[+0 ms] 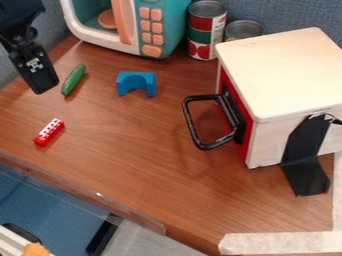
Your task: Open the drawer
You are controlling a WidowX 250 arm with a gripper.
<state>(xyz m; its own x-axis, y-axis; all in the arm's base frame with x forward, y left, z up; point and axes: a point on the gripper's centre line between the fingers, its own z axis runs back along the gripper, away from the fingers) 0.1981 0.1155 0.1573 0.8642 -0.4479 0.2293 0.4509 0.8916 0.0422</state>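
My black gripper [41, 75] hangs at the upper left, over the table's left part and just left of the green cucumber. It is well away from the drawer box, and how its fingers stand is not clear. On the right sits the wooden box [284, 70] with a pale top and a red drawer front [244, 131] that faces left. A black loop handle [190, 122] sticks out from that front. The drawer looks closed, its front lying against the box.
A toy cucumber [73, 80], a blue arch block [136, 83] and a red brick [49, 132] lie on the wooden table [140, 165]. A toy microwave [163, 25] and two cans [206, 30] stand behind. Black tape [306, 155] holds the box's near side.
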